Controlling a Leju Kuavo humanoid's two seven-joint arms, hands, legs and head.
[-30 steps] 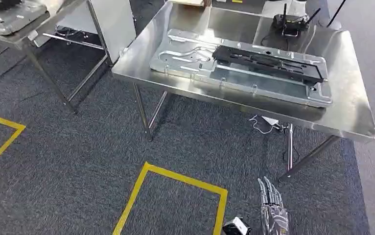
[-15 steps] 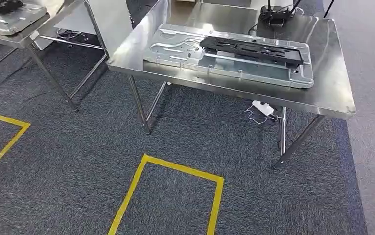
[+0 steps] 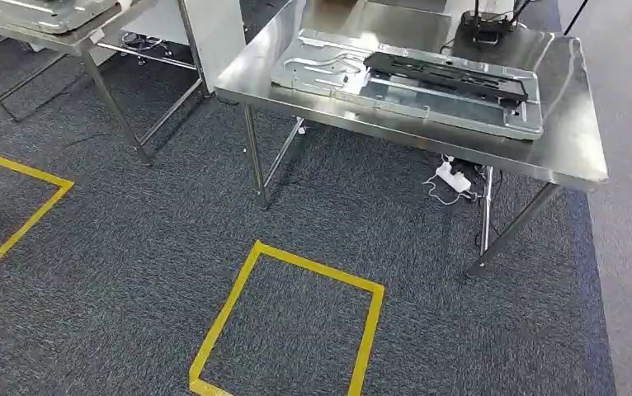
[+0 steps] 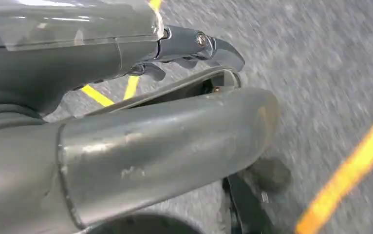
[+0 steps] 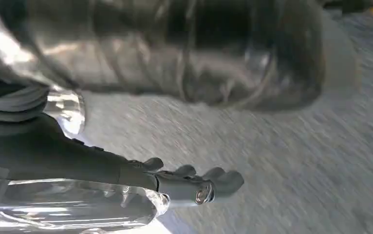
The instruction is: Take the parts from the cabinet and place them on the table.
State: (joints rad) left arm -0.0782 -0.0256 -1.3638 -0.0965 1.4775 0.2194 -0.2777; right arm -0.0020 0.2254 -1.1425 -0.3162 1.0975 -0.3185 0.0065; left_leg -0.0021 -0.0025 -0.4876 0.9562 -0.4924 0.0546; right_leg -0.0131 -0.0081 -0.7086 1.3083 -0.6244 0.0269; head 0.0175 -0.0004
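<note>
Stainless steel table (image 3: 573, 140) stands far right, carrying one large stamped sheet-metal panel (image 3: 395, 97) with one long black bracket part (image 3: 449, 74) lying on top of it. One small black antenna device (image 3: 486, 26) sits at the table's far edge. A second steel table (image 3: 90, 37) shows far left, one grey panel (image 3: 44, 10) on it. Two yellow tape squares mark the grey carpet: one near centre (image 3: 255, 256), one at left (image 3: 44, 198). One white power strip (image 3: 455, 176) lies under the right table.

Left hand (image 4: 194, 46) hangs over carpet, fingers loosely extended, nothing in it. Right hand (image 5: 189, 183) likewise released, fingers straight, holding nothing. No cabinet visible.

Judgement: robot is in transit between placements. To do this well, keep the arms hanging close while turning, clear the table legs, and square up on the cabinet before reaching.
</note>
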